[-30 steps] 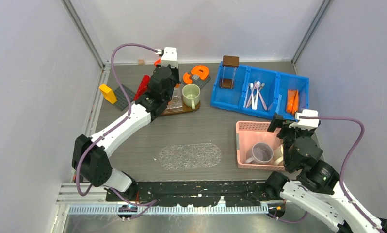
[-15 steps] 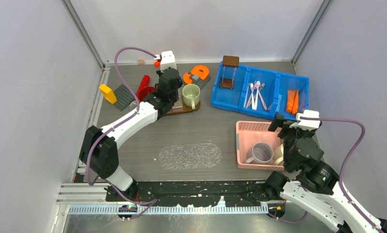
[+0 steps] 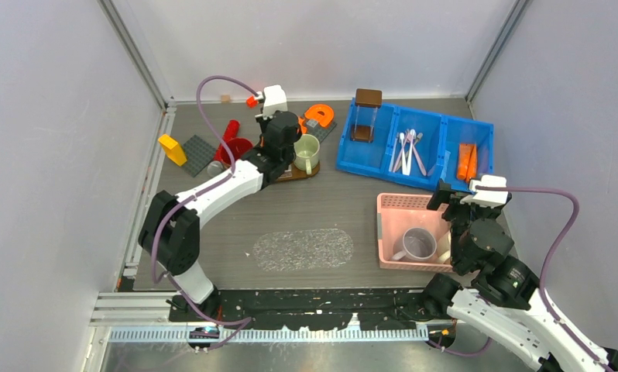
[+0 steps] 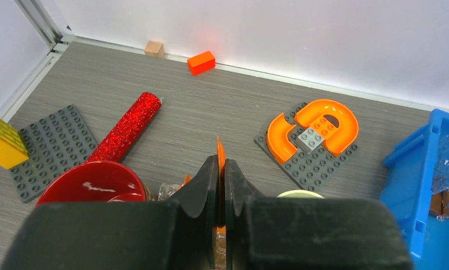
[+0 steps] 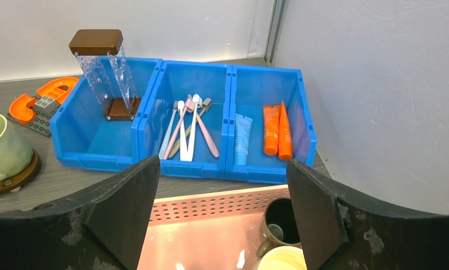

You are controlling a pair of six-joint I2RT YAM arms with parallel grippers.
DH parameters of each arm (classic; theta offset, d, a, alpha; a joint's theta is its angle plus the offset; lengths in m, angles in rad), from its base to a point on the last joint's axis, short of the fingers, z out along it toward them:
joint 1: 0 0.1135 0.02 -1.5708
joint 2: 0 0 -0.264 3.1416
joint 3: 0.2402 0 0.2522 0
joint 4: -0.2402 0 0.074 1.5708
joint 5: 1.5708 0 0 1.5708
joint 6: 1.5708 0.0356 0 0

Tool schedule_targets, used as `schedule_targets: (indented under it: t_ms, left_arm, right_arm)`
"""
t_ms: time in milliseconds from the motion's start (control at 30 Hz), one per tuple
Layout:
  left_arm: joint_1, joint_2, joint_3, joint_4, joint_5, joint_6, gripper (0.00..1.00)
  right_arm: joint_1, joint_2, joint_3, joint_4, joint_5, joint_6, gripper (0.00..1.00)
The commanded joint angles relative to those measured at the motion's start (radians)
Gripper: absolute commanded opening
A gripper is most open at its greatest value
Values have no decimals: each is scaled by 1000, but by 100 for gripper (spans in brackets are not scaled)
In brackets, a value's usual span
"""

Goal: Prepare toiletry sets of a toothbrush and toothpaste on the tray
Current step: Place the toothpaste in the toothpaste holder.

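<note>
My left gripper (image 4: 221,160) is shut on the thin flat end of an orange toothpaste tube (image 4: 220,152), and the rest of the tube is hidden below the fingers. In the top view this gripper (image 3: 284,149) hangs over the brown tray (image 3: 290,175), beside the green mug (image 3: 306,152). Several white and pink toothbrushes (image 5: 187,128) lie in the middle blue bin. Two more orange toothpaste tubes (image 5: 277,130) lie in the right bin (image 3: 476,133). My right gripper (image 5: 222,164) stands wide open with nothing in it, above the pink perforated basket (image 3: 389,208).
The pink basket holds a grey mug (image 3: 418,243) and other cups. A red cup (image 4: 93,181), a red glitter cylinder (image 4: 126,126), an orange C-shaped block (image 4: 315,125) on a grey plate and a yellow brick (image 3: 171,147) crowd the back left. A brown-topped stand (image 5: 101,67) fills the left bin.
My left arm has come down a little beside the green mug, still shut on the orange tube. The right arm has not moved.
</note>
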Motion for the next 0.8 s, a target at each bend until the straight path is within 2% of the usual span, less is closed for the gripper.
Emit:
schedule_targets:
  t_ms: [0,767]
  left_arm:
    - [-7,9,54,70,-73,-13,0]
    - [-39,107,7,184,-175,-12,0]
  right_arm:
    - [3,6,-7,36,9,-8,89]
    - [3,-2,-14,33,-5,-7,89]
